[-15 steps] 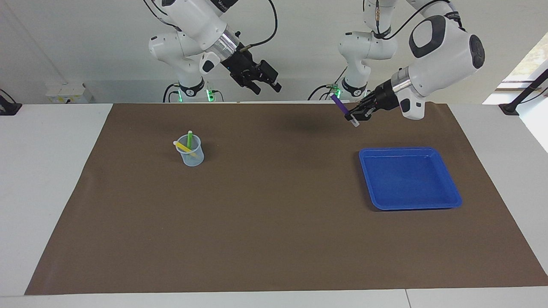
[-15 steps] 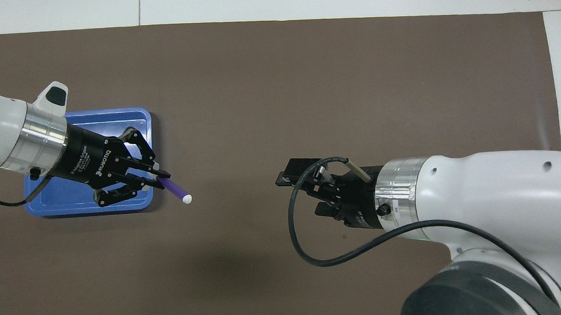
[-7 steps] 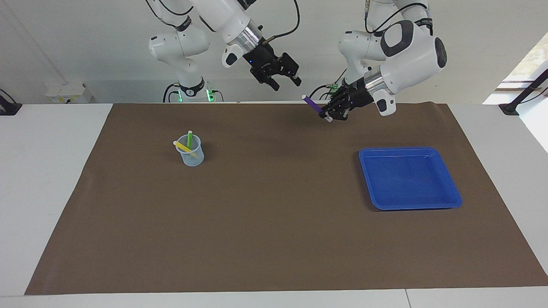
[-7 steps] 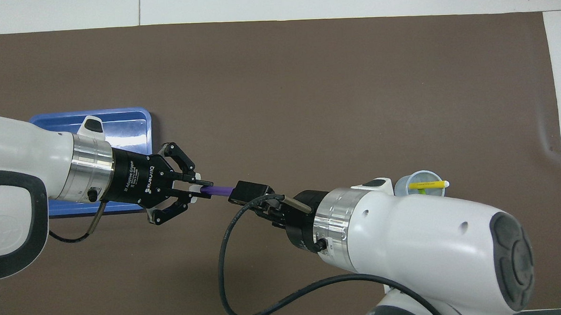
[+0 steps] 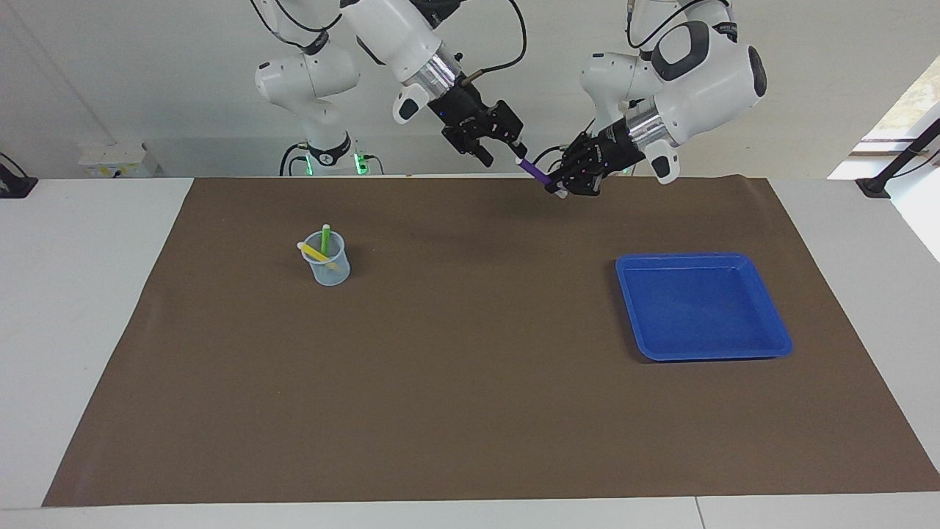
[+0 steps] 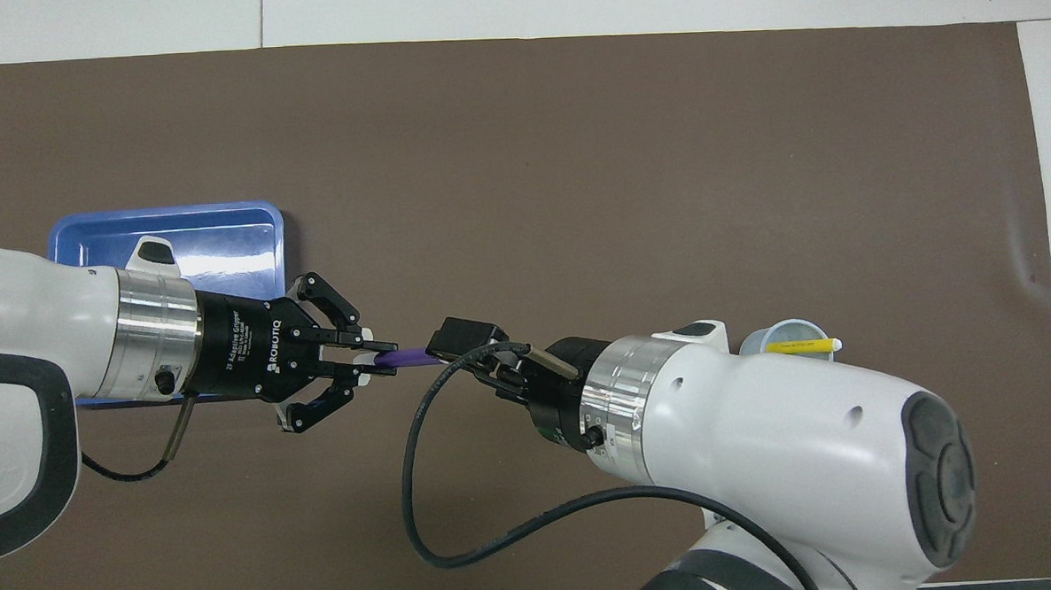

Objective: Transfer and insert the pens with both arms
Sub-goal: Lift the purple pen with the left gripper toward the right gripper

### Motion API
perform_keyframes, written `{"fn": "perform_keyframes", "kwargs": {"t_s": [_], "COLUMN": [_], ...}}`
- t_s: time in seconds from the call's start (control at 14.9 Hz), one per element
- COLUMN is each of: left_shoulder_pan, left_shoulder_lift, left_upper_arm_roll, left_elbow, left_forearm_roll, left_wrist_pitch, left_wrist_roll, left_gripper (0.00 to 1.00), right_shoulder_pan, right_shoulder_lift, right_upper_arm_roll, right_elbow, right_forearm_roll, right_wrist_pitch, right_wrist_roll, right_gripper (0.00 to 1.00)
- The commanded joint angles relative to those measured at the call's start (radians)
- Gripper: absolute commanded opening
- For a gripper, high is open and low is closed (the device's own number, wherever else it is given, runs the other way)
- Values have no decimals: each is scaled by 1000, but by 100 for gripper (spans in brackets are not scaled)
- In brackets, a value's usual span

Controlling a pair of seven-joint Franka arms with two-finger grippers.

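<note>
Left claw pinches the purple pen by its lower end, up in the air over the middle of the mat. Right claw is at the pen's free end; can't tell if it grips yet. Release too early and the pen likely drops. Both arms reach inward, wrists angled toward each other; cup with green and yellow pens sits toward the right arm's end.

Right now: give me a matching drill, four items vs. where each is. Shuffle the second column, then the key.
Items
1. purple pen
2. yellow pen
3. blue tray
4. left gripper

Places or states
A. lying bare on the mat toward the left arm's end
B. leaning in the clear cup
C. in the air between the two grippers
D. shut on one end of a pen

Pairs: 1-C, 2-B, 3-A, 4-D
</note>
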Motion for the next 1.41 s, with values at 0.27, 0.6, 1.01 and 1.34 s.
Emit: {"fn": "perform_keyframes", "kwargs": {"t_s": [0.27,0.6,1.01,1.34], "left_shoulder_pan": [-17,-17,-17,-17], "left_shoulder_lift": [-55,-64,-75,-78], "left_upper_arm_roll": [-2,-5,-6,-6], "left_elbow": [-73,-91,-110,-110], "left_forearm_roll": [-60,-62,-77,-79], "left_wrist_pitch": [58,75,83,83], "left_wrist_roll": [-30,-30,-30,-30], "left_gripper": [0,0,0,0], "right_shoulder_pan": [0,-2,-2,-3], "right_shoulder_lift": [44,42,44,47], "right_upper_arm_roll": [27,36,36,36], "right_elbow": [35,36,38,42], "right_forearm_roll": [19,17,17,19], "right_wrist_pitch": [33,15,13,9], "right_wrist_roll": [19,16,15,15], "right_gripper": [72,62,43,29]}}
